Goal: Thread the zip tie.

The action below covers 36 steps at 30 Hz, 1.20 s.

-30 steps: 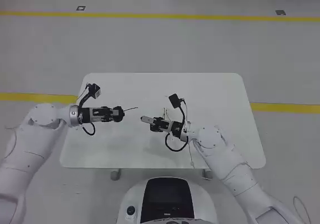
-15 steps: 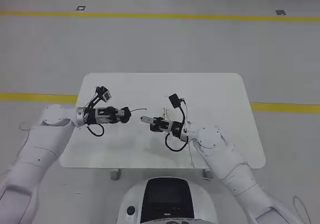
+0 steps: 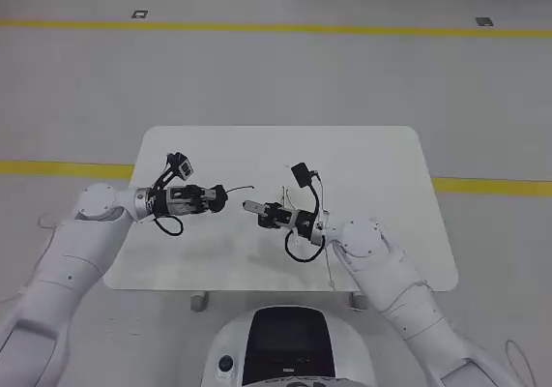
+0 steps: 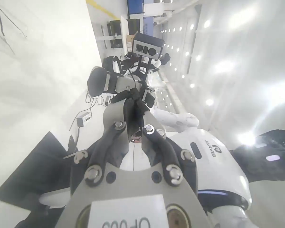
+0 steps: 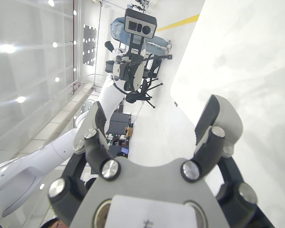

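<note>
Floor: grey floor [image 3: 276,77] all round, with yellow lines [image 3: 256,27] running across it, one far beyond the table and one level with it.
Surface: a white table [image 3: 382,164] with rounded corners, and both arms are out over its middle, nose to nose.
Left side: the left gripper [image 3: 219,197] sits over the left-centre of the table, pointing straight across at the other arm.
Left grip: from its own wrist camera the left gripper [image 4: 133,110] has its fingers drawn in tight, with something dark pinched between them.
Task piece: there's the zip tie [image 3: 240,192], a thin black strip clamped at one end in the left gripper. The free end pokes out toward the right arm with a slight curve, up off the tabletop.
Right side: the right gripper [image 3: 250,206] is just beside the tie's free tip, a touch nearer the robot's body.
Right grip: wide apart. In its wrist view the right gripper [image 5: 155,110] has its fingers [image 5: 207,117] spread well away from each other, and it holds nothing.
Contact: tip and right gripper are very close from above, but I can't call whether they touch.
Threading: too small to tell which end of the tie is leading.
</note>
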Each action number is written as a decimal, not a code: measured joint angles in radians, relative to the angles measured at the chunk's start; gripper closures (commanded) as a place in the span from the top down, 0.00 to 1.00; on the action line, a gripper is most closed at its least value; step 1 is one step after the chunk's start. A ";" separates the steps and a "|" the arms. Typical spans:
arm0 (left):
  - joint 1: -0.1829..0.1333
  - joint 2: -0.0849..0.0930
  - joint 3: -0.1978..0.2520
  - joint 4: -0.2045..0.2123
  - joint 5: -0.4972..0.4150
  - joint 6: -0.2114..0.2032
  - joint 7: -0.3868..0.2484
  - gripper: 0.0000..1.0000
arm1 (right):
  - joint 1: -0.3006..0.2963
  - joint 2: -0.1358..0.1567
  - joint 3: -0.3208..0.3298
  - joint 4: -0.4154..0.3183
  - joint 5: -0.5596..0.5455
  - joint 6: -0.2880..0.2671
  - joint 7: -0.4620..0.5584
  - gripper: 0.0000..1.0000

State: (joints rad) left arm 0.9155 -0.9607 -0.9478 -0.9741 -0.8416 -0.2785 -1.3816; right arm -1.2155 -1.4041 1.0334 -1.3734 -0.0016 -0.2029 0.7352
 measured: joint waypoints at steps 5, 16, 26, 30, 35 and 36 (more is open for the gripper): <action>0.007 0.000 0.050 -0.007 -0.093 0.032 -0.008 0.00 | 0.000 0.006 0.014 0.025 0.109 -0.060 0.091 1.00; -0.014 0.008 0.119 0.058 -0.219 0.001 -0.008 0.00 | 0.034 0.005 0.028 0.102 0.268 -0.105 0.165 1.00; 0.008 0.013 0.120 0.027 -0.230 0.072 -0.009 0.00 | 0.048 0.009 0.056 0.180 0.409 -0.101 0.221 1.00; 0.013 0.020 0.126 0.008 -0.223 0.066 -0.008 0.00 | 0.051 0.009 0.056 0.188 0.418 -0.101 0.227 1.00; 0.024 0.019 0.125 -0.018 -0.222 0.078 0.009 0.00 | 0.043 0.008 0.047 0.172 0.416 -0.090 0.213 1.00; 0.028 0.019 0.123 -0.026 -0.226 0.084 0.006 0.00 | 0.042 0.008 0.045 0.172 0.422 -0.085 0.212 1.00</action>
State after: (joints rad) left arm 0.9433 -0.9420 -0.8251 -0.9998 -1.0674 -0.1946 -1.3760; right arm -1.1732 -1.3958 1.0784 -1.2010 0.4205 -0.2876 0.9473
